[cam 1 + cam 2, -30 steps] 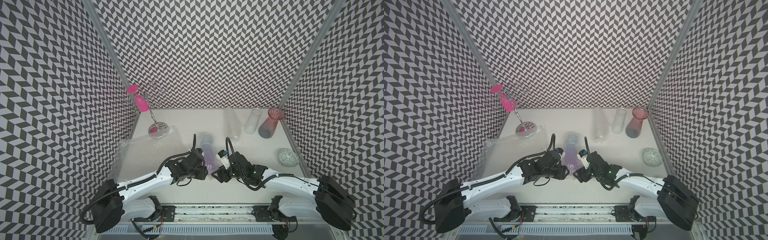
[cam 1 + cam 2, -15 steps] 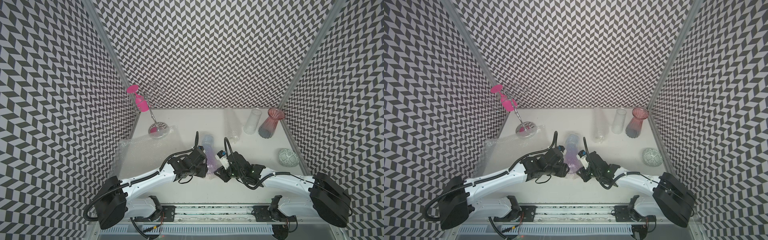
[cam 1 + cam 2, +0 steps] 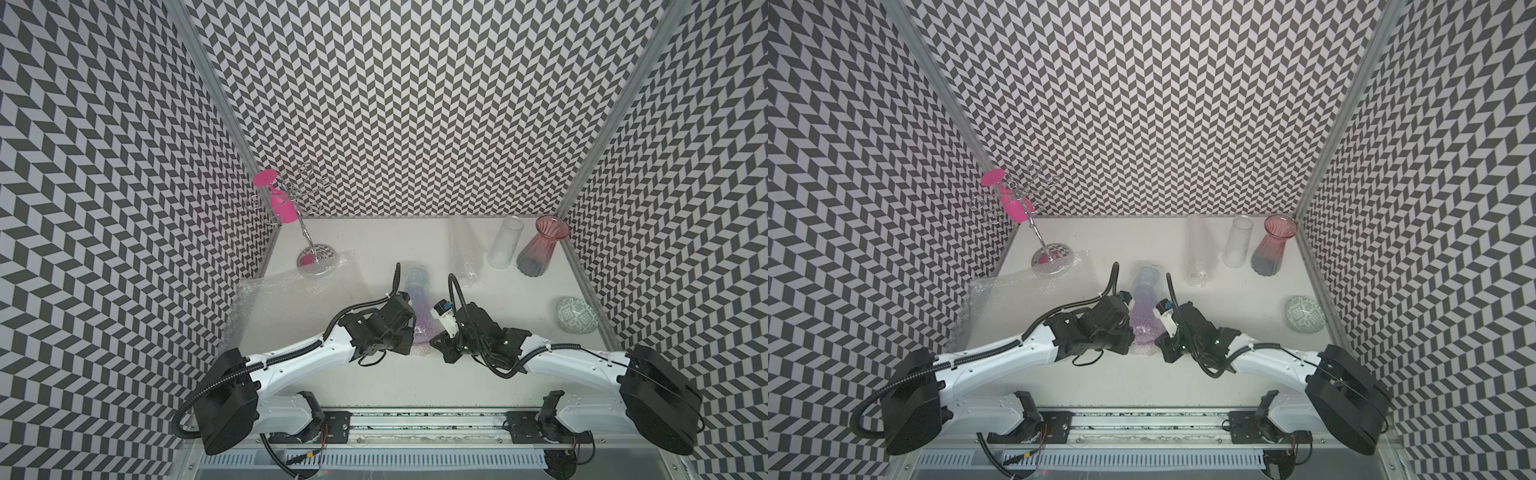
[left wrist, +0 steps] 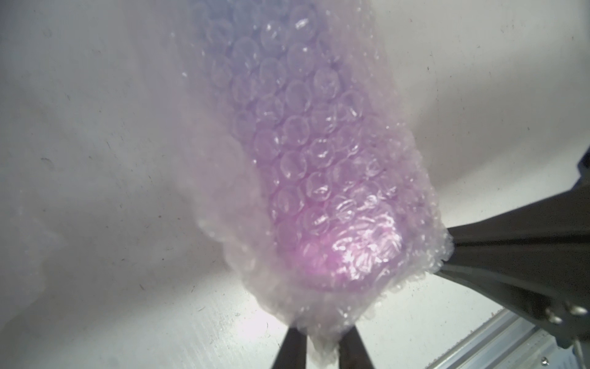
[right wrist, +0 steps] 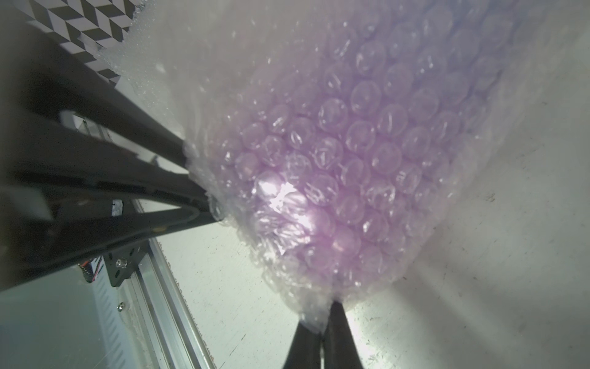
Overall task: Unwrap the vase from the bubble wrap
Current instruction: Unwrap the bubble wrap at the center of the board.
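The vase [image 3: 417, 305] is purple fading to blue. It lies in the middle of the table, near-far, fully wrapped in bubble wrap [image 4: 319, 153]. Both arms meet at its near, purple end in both top views. My left gripper [image 4: 321, 343] is shut on a bunched fold of the bubble wrap below the vase's base. My right gripper [image 5: 321, 332] is shut on another pinch of the wrap [image 5: 351, 143] at the same end. From above, the left gripper [image 3: 410, 338] and right gripper [image 3: 435, 341] flank the wrap's near tip, their fingertips hidden under the wrists.
A loose flat sheet of bubble wrap [image 3: 286, 299] lies at the left. A glass rack [image 3: 316, 262] holding a pink glass [image 3: 282, 203] stands at the back left. At the back right are a clear wrap roll [image 3: 463, 249], a clear vase [image 3: 503, 243] and a red vase [image 3: 540, 247]. A green patterned ball [image 3: 577, 315] sits by the right wall.
Both grippers have closed from open onto the bubble wrap at the vase's near end. The arms have shifted slightly inward toward it.
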`<action>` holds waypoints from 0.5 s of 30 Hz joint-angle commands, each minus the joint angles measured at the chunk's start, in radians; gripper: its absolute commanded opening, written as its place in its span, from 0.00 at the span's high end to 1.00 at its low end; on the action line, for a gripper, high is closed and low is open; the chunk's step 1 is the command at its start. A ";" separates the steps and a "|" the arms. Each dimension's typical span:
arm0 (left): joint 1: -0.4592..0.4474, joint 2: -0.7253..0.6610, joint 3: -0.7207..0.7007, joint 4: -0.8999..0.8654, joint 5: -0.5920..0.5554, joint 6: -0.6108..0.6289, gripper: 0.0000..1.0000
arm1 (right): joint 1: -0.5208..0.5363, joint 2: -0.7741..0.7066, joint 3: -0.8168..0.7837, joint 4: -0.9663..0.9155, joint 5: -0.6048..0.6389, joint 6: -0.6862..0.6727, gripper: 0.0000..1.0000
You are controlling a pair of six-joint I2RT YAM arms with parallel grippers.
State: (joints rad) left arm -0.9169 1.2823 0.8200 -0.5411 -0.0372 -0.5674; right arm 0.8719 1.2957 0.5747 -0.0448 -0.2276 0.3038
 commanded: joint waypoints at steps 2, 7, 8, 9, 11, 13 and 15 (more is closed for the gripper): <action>-0.004 -0.019 0.033 0.019 -0.021 0.000 0.96 | 0.002 -0.014 0.027 0.027 0.001 -0.011 0.98; -0.001 -0.066 0.017 0.004 -0.001 -0.012 1.00 | 0.002 -0.029 0.025 0.003 0.041 -0.009 1.00; 0.002 -0.080 0.010 0.005 0.009 -0.014 1.00 | 0.002 -0.032 0.023 -0.001 0.050 -0.008 1.00; 0.007 -0.092 0.001 0.007 0.019 -0.015 1.00 | 0.002 -0.037 0.020 -0.005 0.060 -0.007 1.00; 0.018 -0.114 -0.020 0.017 0.041 -0.018 1.00 | 0.002 -0.045 0.014 -0.012 0.079 -0.005 1.00; 0.032 -0.132 -0.035 0.020 0.050 -0.022 1.00 | 0.001 -0.053 0.013 -0.022 0.092 -0.005 1.00; 0.044 -0.142 -0.038 0.008 0.053 -0.023 1.00 | 0.001 -0.062 0.016 -0.040 0.104 -0.006 1.00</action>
State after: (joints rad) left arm -0.8864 1.1667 0.7929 -0.5484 -0.0093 -0.5755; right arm 0.8719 1.2724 0.5770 -0.1123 -0.1619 0.3027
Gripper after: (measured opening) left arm 0.048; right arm 0.043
